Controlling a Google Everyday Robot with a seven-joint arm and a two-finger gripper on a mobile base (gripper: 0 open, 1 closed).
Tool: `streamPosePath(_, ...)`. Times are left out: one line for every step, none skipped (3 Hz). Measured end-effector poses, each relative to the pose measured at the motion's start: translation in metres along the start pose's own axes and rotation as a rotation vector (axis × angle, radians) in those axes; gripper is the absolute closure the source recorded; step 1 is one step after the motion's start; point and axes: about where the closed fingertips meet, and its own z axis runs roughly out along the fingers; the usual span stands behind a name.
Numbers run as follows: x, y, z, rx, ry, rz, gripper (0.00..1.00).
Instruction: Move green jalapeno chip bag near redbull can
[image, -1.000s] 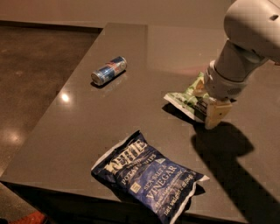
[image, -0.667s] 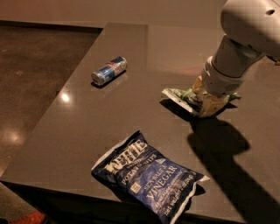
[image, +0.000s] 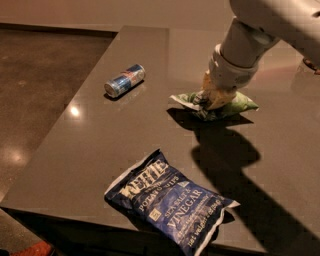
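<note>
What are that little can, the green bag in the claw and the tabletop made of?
The redbull can looks like metal: silvery end, glossy painted side. The green jalapeno chip bag, in the claw, seems thin plastic film, crinkled. The table looks like polished stone or laminate; it mirrors lights.

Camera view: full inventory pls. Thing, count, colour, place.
redbull can: 1, blue and silver with red mark, lying on its side, upper left of the table
green jalapeno chip bag: 1, light green, right of centre, held in the pincer just above the table
Kettle chip bag: 1, dark blue with white lettering, lying flat near the table's front edge
table: 1, dark grey-brown, glossy, fills most of the view
floor: dark brown, left of the table
arm: 1, white, coming in from the upper right
pincer: 1, pale, closed on the green jalapeno chip bag
</note>
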Motion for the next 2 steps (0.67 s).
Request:
streamPosePath(-0.023, -0.020, 0.001, 0.029, -0.040, -0.052, 1.00)
streamPosePath(-0.045, -0.032, 0.004, 0.055, -0.086, -0.096, 1.00)
